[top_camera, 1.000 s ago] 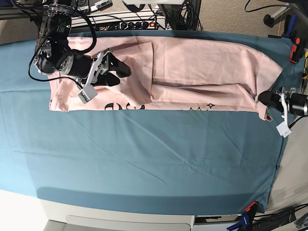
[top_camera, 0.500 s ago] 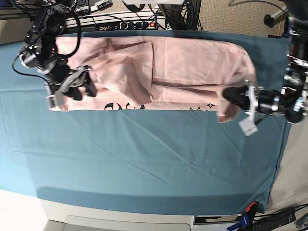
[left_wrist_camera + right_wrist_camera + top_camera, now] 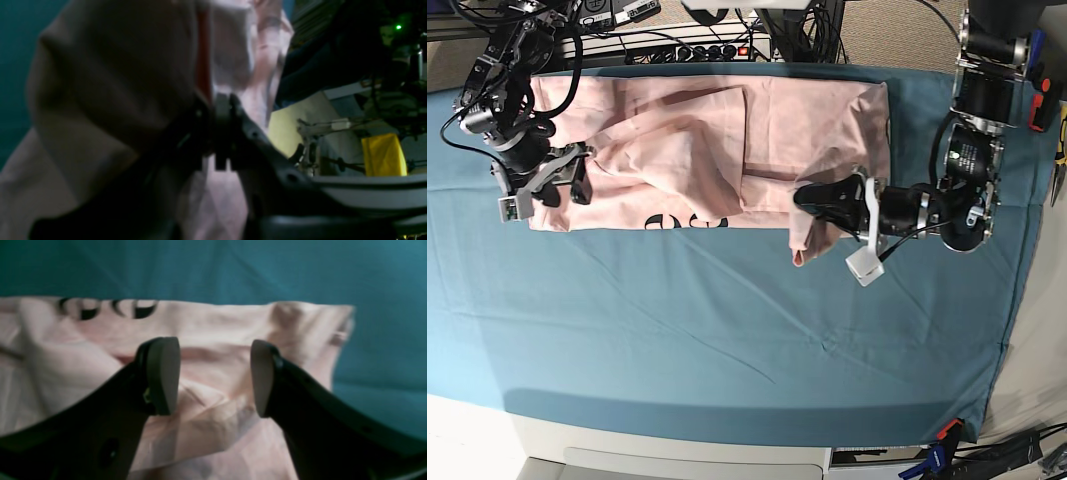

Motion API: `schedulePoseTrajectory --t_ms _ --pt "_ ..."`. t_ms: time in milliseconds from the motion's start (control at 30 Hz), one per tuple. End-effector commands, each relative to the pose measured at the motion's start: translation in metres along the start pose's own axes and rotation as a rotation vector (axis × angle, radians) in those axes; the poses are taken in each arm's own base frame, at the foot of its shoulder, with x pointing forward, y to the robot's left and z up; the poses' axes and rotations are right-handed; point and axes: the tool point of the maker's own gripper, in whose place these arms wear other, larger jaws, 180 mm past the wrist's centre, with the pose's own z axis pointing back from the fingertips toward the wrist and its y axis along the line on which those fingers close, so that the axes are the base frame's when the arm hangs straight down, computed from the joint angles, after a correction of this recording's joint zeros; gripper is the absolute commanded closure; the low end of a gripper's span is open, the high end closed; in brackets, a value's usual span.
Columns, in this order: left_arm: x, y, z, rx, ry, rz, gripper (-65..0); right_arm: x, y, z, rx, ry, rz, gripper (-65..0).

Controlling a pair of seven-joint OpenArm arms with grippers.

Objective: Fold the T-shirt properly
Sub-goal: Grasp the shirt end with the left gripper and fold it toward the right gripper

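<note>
Fabric fills the grip of the left end effector (image 3: 812,197): its dark fingers are pinched together on a bunched fold of the T-shirt (image 3: 727,150), and in the left wrist view the pale pink cloth (image 3: 110,83) drapes over and around the closed fingertips, with a thin red strip showing at the pinch. In the base view this end effector sits over the middle of the tabletop (image 3: 727,330), pointing toward that view's left, and the shirt's edge hangs from it in a small drooping tail just below the fingers. The right end effector (image 3: 562,183) hovers at the opposite end of the shirt, at the base view's left; its two black fingers stand well apart with nothing between them, and the right wrist view shows the pads (image 3: 163,373) spread wide above rumpled pink cloth (image 3: 206,426). The T-shirt lies along the far side of the tabletop with its long axis running left to right across the base view, one end folded inward where the left end effector holds it. Black serif lettering (image 3: 685,220) peeks out along the near edge, and the same lettering (image 3: 110,308) appears in the right wrist view near the hem. Under it all lies the teal tablecloth (image 3: 677,300), which covers the tabletop and shows shallow creases.
</note>
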Motion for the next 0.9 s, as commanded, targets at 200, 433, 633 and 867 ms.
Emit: schedulePoseTrajectory --t_ms 200,433,633,867 --pt "0.003 -0.013 -0.015 -0.05 0.018 -0.035 0.0 0.015 -0.005 0.003 -0.018 -0.054 0.016 -33.6" --pt "0.014 -0.025 -0.044 -0.081 -0.017 -0.053 0.0 0.015 -0.005 0.003 -0.018 -0.057 0.016 -33.6" --pt "0.02 -0.034 -0.061 -0.106 -0.037 -0.06 0.0 0.016 -0.005 0.003 -0.018 -0.058 0.015 -33.6" --pt "0.025 -0.044 -0.072 -0.142 -0.055 -0.059 0.0 0.016 -0.005 0.003 -0.018 -0.058 0.016 -33.6"
